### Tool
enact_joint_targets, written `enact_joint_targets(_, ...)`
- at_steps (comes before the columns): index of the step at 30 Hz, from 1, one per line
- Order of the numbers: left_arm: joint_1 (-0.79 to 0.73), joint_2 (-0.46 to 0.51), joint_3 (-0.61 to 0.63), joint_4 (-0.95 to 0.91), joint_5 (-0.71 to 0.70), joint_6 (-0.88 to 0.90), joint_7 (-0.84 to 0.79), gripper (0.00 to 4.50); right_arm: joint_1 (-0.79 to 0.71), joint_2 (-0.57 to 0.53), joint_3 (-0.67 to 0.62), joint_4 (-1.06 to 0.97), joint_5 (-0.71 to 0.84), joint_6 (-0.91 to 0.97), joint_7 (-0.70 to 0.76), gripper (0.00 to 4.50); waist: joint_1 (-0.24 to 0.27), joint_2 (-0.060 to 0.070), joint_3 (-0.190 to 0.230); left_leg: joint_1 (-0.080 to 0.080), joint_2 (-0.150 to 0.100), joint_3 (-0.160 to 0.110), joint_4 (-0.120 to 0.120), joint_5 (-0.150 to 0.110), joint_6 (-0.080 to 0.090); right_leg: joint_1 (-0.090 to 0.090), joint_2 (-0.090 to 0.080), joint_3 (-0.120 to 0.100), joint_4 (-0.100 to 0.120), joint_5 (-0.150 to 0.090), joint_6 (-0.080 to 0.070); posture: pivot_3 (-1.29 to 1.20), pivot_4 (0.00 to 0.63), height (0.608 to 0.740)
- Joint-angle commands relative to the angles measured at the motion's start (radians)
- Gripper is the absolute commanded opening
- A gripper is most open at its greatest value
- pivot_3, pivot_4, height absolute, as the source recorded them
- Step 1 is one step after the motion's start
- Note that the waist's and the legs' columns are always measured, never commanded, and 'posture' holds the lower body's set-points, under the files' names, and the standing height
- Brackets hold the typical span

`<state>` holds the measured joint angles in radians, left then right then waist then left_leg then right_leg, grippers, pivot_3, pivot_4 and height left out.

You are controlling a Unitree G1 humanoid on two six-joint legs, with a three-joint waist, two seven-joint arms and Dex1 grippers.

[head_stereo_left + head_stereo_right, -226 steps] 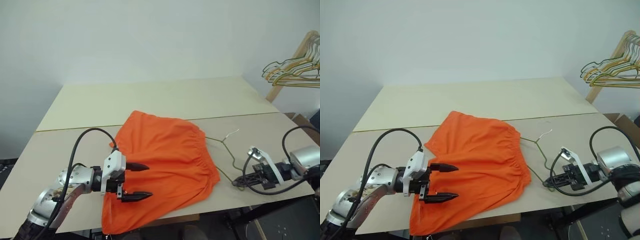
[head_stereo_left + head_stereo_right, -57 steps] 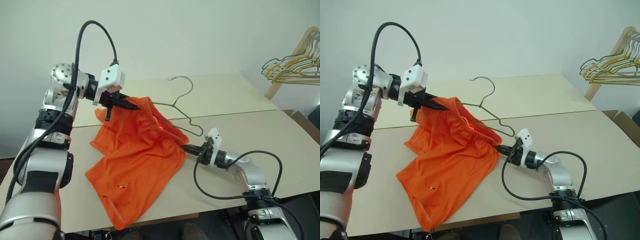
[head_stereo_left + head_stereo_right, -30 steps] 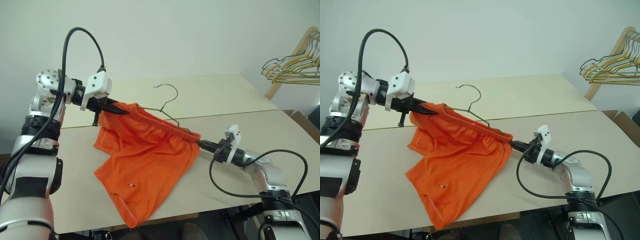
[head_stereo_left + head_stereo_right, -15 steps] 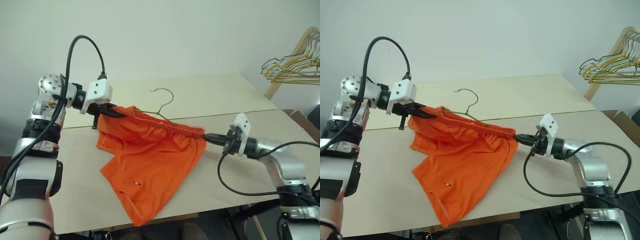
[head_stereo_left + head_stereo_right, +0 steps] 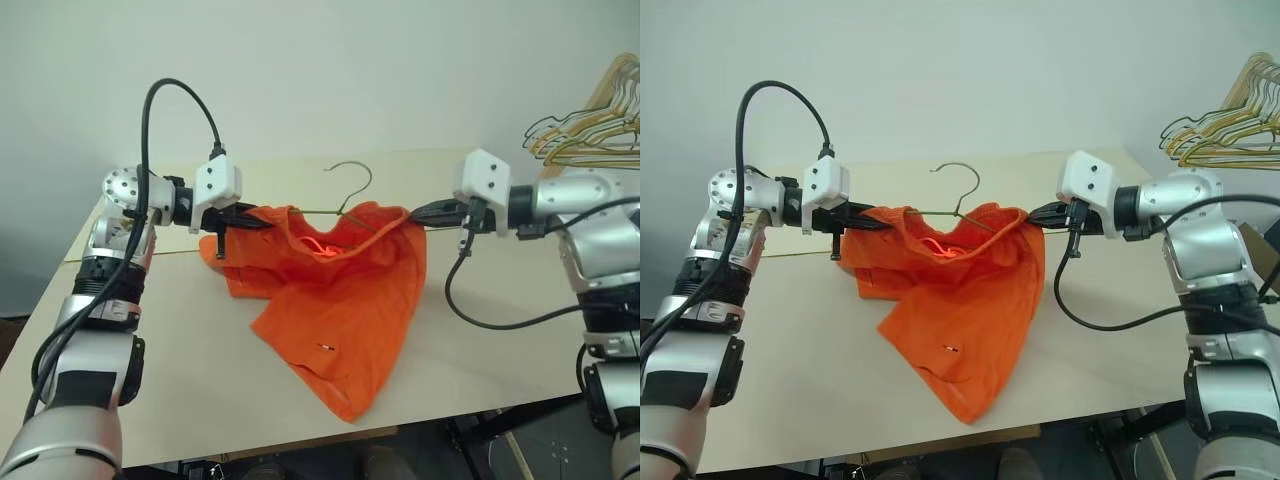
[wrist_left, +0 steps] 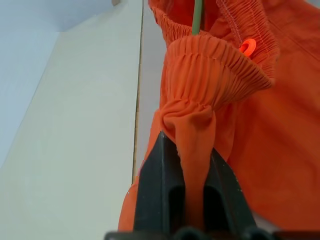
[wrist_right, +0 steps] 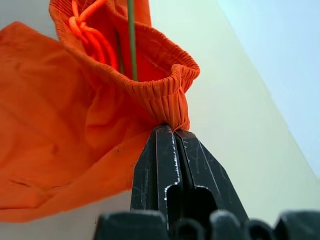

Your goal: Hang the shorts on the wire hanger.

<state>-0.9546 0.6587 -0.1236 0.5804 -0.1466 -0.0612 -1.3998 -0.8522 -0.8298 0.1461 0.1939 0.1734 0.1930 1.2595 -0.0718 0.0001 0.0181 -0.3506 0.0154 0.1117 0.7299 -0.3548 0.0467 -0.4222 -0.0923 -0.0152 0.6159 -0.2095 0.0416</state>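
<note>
Above the table (image 5: 520, 330), shorts (image 5: 345, 290) pinched between grippers, hanger bunch (image 5: 590, 135) far right

A pale beige table (image 5: 470, 330) stands against a plain light wall. Its top is made of two flat panels, a nearer one and a farther one (image 5: 1020, 170), set edge to edge with a thin dark seam (image 5: 160, 254) running across between them. The surface is smooth and matte. The lowest folds of the orange shorts (image 5: 345, 330) seem to rest on the nearer panel, close to its front edge, though from here it is hard to say whether the cloth touches the top or hangs just above it. The upper part of the shorts is lifted off the table.
</note>
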Motion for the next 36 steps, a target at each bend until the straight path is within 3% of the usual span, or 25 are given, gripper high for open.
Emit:
enact_joint_targets(1, 0.001, -0.01, 0.041, -0.049, -0.024, 0.007, 0.046, 0.0, -0.056, 0.006, 0.01, 0.03, -0.026, -0.037, 0.028, 0.01, -0.001, 0.0, 0.0, 0.0, 0.0, 0.0, 0.0, 0.0, 0.0, 0.0, 0.0, 0.0, 0.0, 0.0, 0.0, -0.03, 0.0, 0.74)
enact_joint_targets(5, 0.014, -0.027, 0.066, -0.079, -0.063, 0.056, 0.058, 0.0, -0.062, 0.015, 0.027, 0.054, -0.075, -0.109, 0.011, 0.01, -0.002, 0.0, 0.0, 0.0, 0.0, 0.0, 0.0, 0.0, 0.0, 0.0, 0.0, 0.0, 0.0, 0.0, 0.0, -0.03, 0.0, 0.74)
enact_joint_targets(8, 0.027, -0.031, 0.078, -0.099, -0.081, 0.068, 0.059, 0.0, -0.057, 0.018, 0.025, 0.07, -0.095, -0.138, 0.003, 0.64, -0.003, 0.0, 0.0, 0.0, 0.0, 0.0, 0.0, 0.0, 0.0, 0.0, 0.0, 0.0, 0.0, 0.0, 0.0, -0.02, 0.0, 0.74)
enact_joint_targets(12, 0.039, -0.036, 0.094, -0.131, -0.114, 0.099, 0.055, 0.0, -0.057, 0.015, 0.031, 0.132, -0.124, -0.174, 0.011, 1.96, -0.005, 0.0, 0.0, 0.0, 0.0, 0.001, 0.0, 0.0, 0.0, 0.0, 0.0, 0.0, 0.0, 0.0, 0.0, -0.02, 0.0, 0.74)
enact_joint_targets(27, 0.064, -0.049, 0.078, -0.165, -0.132, 0.087, 0.021, 0.0, -0.047, 0.08, -0.024, 0.138, 0.029, 0.004, 0.097, 1.96, -0.038, 0.0, 0.0, 0.001, 0.0, 0.0, 0.0, 0.001, -0.002, 0.001, 0.0, -0.001, 0.001, 0.0, 0.0, -0.03, 0.0, 0.74)
enact_joint_targets(36, 0.086, -0.067, 0.074, -0.186, -0.131, 0.089, 0.02, 0.0, -0.045, 0.07, 0.003, 0.114, 0.029, 0.046, 0.159, 1.96, -0.043, 0.0, 0.0, 0.002, 0.0, 0.0, 0.0, 0.002, -0.003, 0.001, 0.0, 0.0, 0.002, 0.0, 0.0, -0.03, 0.0, 0.74)
